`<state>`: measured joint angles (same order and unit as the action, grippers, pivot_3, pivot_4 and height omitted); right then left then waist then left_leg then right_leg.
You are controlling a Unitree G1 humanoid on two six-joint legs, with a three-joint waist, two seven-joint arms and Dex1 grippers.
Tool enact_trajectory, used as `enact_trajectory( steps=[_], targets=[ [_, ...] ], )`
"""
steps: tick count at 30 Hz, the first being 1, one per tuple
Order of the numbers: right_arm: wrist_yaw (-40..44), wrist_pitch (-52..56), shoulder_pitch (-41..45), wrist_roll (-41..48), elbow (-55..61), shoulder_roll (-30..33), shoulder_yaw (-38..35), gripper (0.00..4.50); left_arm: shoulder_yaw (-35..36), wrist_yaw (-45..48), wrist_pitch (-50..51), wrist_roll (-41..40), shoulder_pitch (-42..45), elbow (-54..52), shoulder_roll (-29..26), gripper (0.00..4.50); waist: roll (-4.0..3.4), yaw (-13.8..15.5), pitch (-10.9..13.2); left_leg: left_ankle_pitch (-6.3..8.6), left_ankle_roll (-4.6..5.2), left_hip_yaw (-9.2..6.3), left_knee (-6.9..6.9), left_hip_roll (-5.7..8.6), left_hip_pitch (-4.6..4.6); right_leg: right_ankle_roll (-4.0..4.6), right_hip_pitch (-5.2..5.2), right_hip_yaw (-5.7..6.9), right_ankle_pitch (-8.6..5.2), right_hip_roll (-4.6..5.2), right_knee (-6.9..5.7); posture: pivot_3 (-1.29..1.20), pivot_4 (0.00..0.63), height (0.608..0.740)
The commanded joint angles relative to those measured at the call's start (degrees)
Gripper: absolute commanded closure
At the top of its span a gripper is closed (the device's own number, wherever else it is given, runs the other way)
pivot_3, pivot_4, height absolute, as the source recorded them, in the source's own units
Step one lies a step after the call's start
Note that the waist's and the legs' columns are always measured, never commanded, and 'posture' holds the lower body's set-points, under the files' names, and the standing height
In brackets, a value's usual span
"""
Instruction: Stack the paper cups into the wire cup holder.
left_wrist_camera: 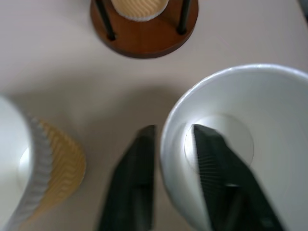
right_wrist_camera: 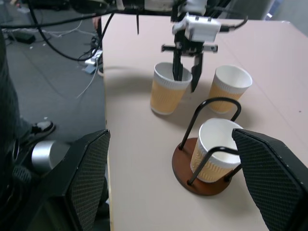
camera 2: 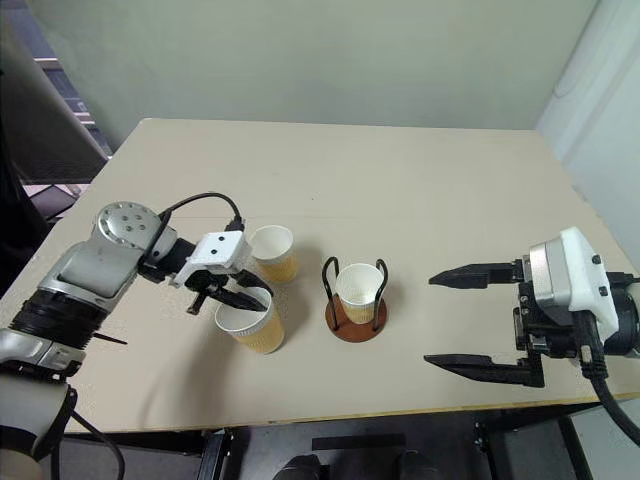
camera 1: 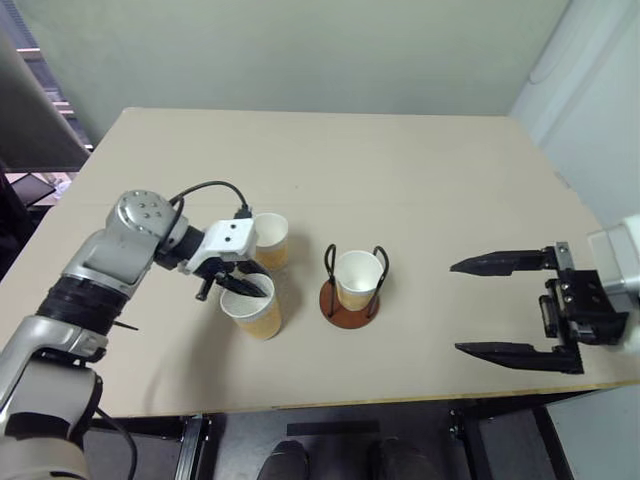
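Nearest the camera, the front cup (camera 1: 253, 308) is being pinched at its rim by the left gripper (camera 1: 243, 285), one finger inside and one outside. Lifting it over the wire cup holder (camera 1: 351, 300), where one cup (camera 1: 357, 278) is sitting, likely comes next. Behind, the third cup (camera 1: 270, 239) is partly hiding; the right gripper (camera 1: 495, 307) is hanging open.

left arm (camera 1: 95, 262): silver shell, black cable | wrists: white housings | left gripper (camera 1: 243, 287), right gripper (camera 1: 478, 307): black tapered fingers
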<state>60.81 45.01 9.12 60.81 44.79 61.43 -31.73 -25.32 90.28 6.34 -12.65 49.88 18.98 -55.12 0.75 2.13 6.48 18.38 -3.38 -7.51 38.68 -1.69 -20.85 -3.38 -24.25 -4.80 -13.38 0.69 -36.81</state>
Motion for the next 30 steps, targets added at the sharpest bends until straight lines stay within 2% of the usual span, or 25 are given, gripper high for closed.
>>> enact_trajectory(
  steps=[1, 11, 13, 19, 24, 30],
  targets=[
    [-2.11, 0.51, -1.69, 2.91, 0.70, 0.93, -4.18, 0.38, -0.52, 2.22, -1.70, -1.78, 2.58, 0.36, -1.04, 4.46, 0.00, 0.04, 0.00, 0.00, 0.00, -0.01, 0.00, 0.00, -0.02, 0.00, 0.00, 0.00, 0.00, 0.00, 0.00, 0.00, 0.150, 0.740],
    [-2.73, 1.34, -7.27, 2.85, -0.99, 2.44, -8.75, 0.38, -1.58, 2.22, -1.53, -4.88, 4.13, -0.29, -2.00, 4.46, 0.00, 0.03, 0.00, 0.03, 0.05, 0.00, 0.02, 0.00, -0.05, -0.01, -0.01, 0.00, 0.00, 0.00, 0.03, 0.00, 0.150, 0.740],
    [-3.04, 1.21, -7.30, 2.87, -1.35, 2.93, -8.30, 0.02, -1.74, 2.22, -1.18, -6.67, 5.00, -0.52, -2.39, 4.50, 0.00, 0.04, 0.00, 0.03, 0.05, 0.00, 0.02, 0.00, -0.06, -0.01, -0.01, 0.00, -0.01, -0.02, 0.02, 0.00, 0.150, 0.740],
    [-3.00, 0.86, -7.60, 2.94, -1.37, 3.38, -7.47, 0.01, -1.90, 2.22, -0.08, -10.99, 7.57, 0.00, -2.76, 4.50, 0.00, 0.03, 0.00, 0.04, 0.06, 0.01, 0.02, 0.00, -0.07, -0.01, -0.01, 0.00, -0.01, -0.04, 0.03, 0.00, 0.150, 0.740],
    [-1.96, -1.28, -6.05, 1.11, -2.40, 3.81, -6.04, 0.01, -2.35, 2.22, -2.00, -14.38, 16.67, 3.89, -1.71, 4.50, 0.02, 0.14, 0.01, 0.04, 0.07, -0.01, 0.08, 0.00, -0.14, -0.03, -0.01, 0.02, 0.00, -0.06, 0.06, 0.00, 0.150, 0.740],
    [-1.39, -3.37, -4.37, -1.10, -3.56, 3.74, -3.39, 0.01, -5.22, 2.22, -6.85, -15.82, 28.77, 13.15, 2.05, 4.50, 0.02, 0.10, 0.01, 0.13, 0.22, 0.01, 0.15, 0.02, -0.12, -0.06, 0.03, -0.02, -0.02, 0.02, 0.07, 0.00, 0.150, 0.740]
  ],
)
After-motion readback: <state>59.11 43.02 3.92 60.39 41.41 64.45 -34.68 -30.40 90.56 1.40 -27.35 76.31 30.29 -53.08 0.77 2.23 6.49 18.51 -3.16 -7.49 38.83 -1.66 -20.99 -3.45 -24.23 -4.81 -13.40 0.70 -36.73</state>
